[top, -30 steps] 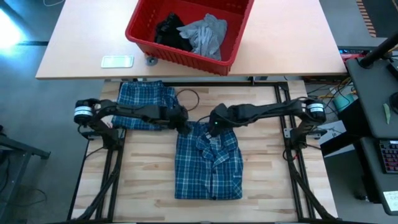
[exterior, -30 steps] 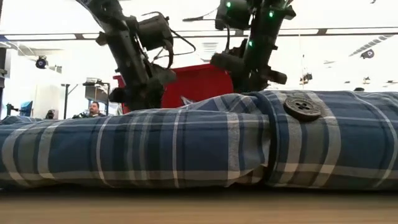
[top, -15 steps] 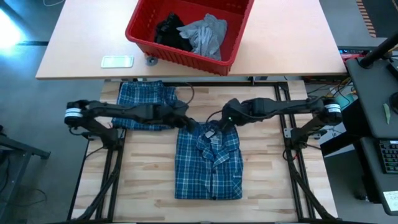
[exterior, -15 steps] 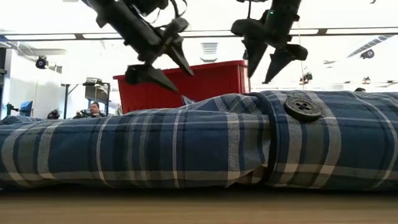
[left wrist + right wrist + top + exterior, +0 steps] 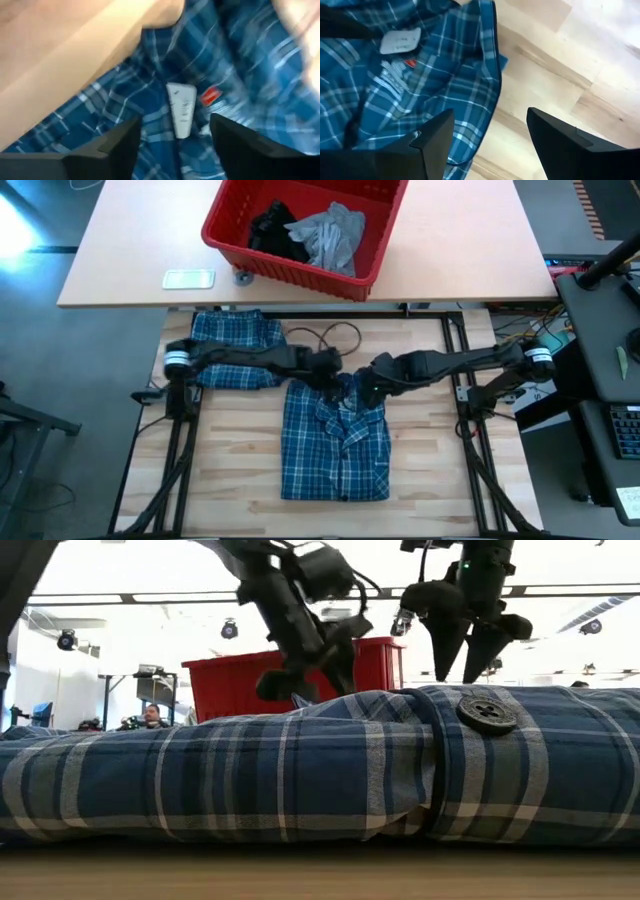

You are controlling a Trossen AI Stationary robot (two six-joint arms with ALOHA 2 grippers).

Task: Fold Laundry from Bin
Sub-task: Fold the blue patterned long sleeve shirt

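A blue-and-white plaid shirt [image 5: 335,438] lies folded flat on the middle of the wooden table, collar toward the far edge, its white neck label [image 5: 181,111] showing. My left gripper [image 5: 338,383] hangs open just over the collar. My right gripper [image 5: 368,392] stands open beside it, over the collar's right edge [image 5: 492,60], and is higher in the low view [image 5: 470,645]. Neither touches the cloth. The red bin [image 5: 262,258] stands on the far table with a light grey T-shirt [image 5: 330,235] and a black garment [image 5: 272,230] lying in it.
A second folded plaid garment [image 5: 235,348] lies at the table's far left. Dark cable loops stand out from the grippers. A flat white object [image 5: 188,278] rests on the far table, left of the bin. Bare wood shows right of the shirt [image 5: 430,440].
Both grippers have come up off the shirt's collar and opened. My left gripper has swung toward the table's right, ending over the middle of the collar. My right gripper has drawn back to the right and risen. The shirt stays flat where it was.
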